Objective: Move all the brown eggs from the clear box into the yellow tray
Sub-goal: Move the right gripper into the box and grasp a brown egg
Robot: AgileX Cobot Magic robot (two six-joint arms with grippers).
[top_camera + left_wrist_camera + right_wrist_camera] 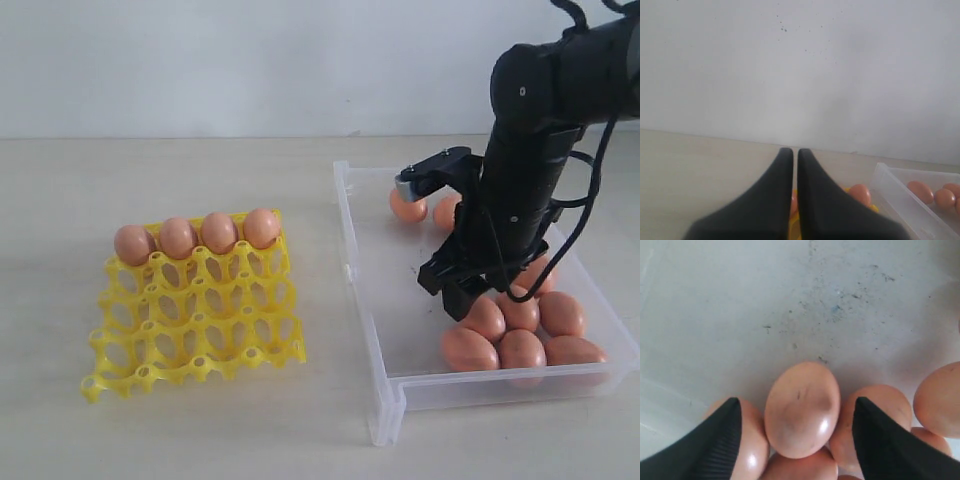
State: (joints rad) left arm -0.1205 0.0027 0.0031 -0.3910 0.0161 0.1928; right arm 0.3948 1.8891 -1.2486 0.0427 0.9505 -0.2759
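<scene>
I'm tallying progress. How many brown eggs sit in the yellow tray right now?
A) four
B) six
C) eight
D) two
A: four brown eggs line the row of the yellow tray farthest from the exterior camera, and the rest of it holds none.

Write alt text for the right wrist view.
The right gripper, jaws open, hangs over one brown egg lying between its black fingers on the speckled floor of the clear box. More brown eggs lie close beside it.
</scene>
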